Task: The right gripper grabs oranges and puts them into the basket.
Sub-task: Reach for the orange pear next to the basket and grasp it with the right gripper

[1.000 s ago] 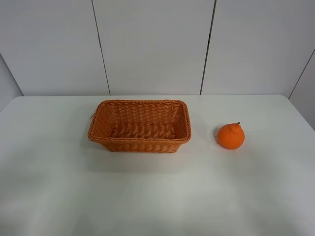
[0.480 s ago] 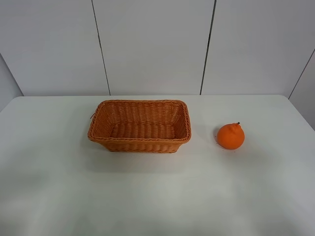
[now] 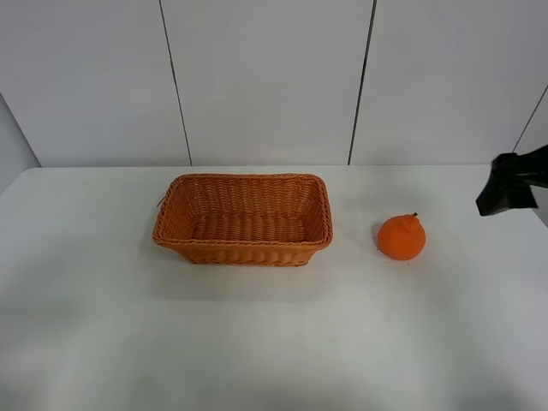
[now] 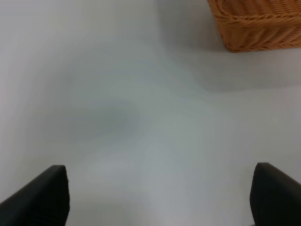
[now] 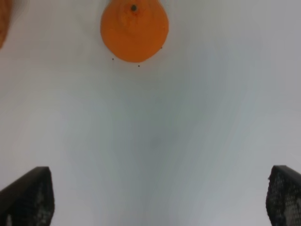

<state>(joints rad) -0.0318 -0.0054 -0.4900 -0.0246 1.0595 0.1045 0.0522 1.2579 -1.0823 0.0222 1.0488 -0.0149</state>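
Note:
One orange with a bumped neck and a dark stem stands on the white table, right of the wicker basket. The basket holds nothing. My right gripper shows as a black shape at the right edge, above the table and right of the orange, apart from it. In the right wrist view its fingers stand wide apart, open and empty, with the orange ahead of them. My left gripper is open and empty over bare table, and a corner of the basket shows ahead of it.
A pale panelled wall with dark seams rises behind the table's far edge. A sliver of the basket shows at the edge of the right wrist view. Nothing else stands on the table.
My right gripper has come into the exterior view at the right edge; before, no arm showed there. The orange and the basket have not moved.

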